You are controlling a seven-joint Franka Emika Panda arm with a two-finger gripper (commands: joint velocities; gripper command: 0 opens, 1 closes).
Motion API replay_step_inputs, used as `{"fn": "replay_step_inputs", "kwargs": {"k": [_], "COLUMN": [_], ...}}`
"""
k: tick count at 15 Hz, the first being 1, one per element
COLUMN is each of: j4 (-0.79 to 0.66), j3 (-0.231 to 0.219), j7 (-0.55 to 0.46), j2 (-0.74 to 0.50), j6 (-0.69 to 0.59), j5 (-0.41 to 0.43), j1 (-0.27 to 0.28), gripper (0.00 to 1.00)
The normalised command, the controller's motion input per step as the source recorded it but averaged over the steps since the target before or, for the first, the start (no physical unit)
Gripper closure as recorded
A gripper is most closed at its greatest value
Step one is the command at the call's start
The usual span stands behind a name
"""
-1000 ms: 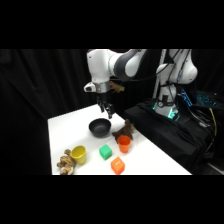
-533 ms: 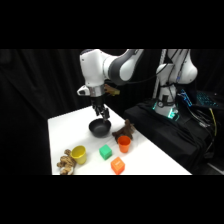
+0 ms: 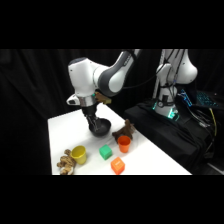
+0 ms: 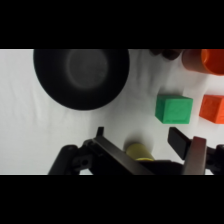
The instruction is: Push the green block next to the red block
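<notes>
One white table [image 3: 150,160] carried everything. The arm's gripper [image 3: 94,125] hung over the black bowl [image 4: 80,75], its fingers [image 4: 192,150] spread apart and holding nothing. Near it stood a yellow cup [image 3: 78,154] and an orange-red cup [image 3: 124,143]. The green block [image 4: 173,109] lay just beside the red block [image 4: 212,109], a thin gap between them.

Small bright green cube [image 3: 105,152] [image 4: 173,109]: resting flat and upright on white worktop [image 3: 150,160], free on all sides.
Small orange-red cube [image 3: 117,165] [image 4: 213,109]: flat on same worktop, just beside green cube, narrow gap between, not touching.
</notes>
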Motion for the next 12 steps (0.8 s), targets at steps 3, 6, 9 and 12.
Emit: {"fn": "replay_step_inputs", "kwargs": {"k": [3, 6, 9, 12], "j4": [0.37, 0.27, 0.16, 0.10], "j3": [0.070, 0.096, 0.124, 0.123], "j7": [-0.21, -0.25, -0.29, -0.28], "j2": [0.31, 0.26, 0.19, 0.17], "j6": [0.07, 0.10, 0.14, 0.16], "j5": [0.007, 0.064, 0.124, 0.123], "j1": [-0.072, -0.128, -0.174, -0.163], "gripper": [0.00, 0.00, 0.00, 0.00]}}
